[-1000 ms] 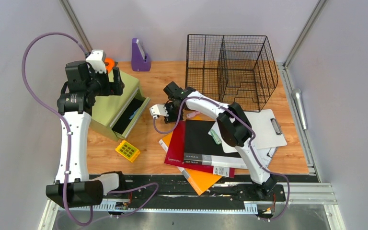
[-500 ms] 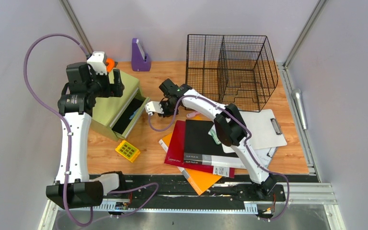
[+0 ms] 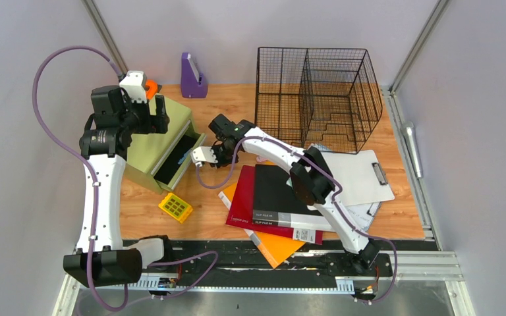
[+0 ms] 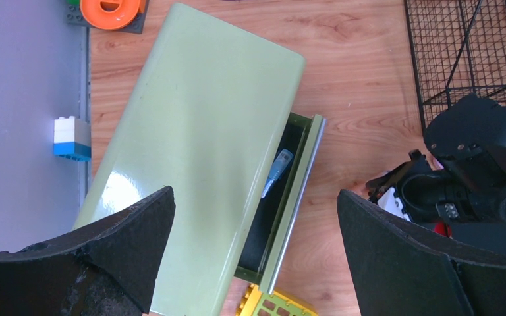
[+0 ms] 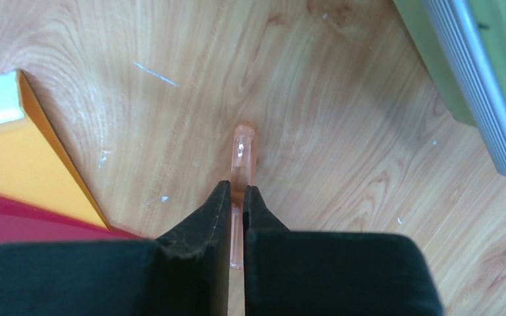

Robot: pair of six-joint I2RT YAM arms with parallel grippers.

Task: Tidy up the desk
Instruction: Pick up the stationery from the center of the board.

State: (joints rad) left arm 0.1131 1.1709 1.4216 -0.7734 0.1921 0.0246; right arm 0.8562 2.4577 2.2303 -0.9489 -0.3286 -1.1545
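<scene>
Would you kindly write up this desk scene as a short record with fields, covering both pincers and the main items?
left pincer: open, above the green cabinet
right pincer: shut on a thin pink stick, near the cabinet's drawer
drawer: pulled open, small blue item inside
wire basket: far right part of the desk
folders: overlapping pile, near centre
clipboard: right of the folders
yellow block: on the desk, near side of the cabinet
</scene>
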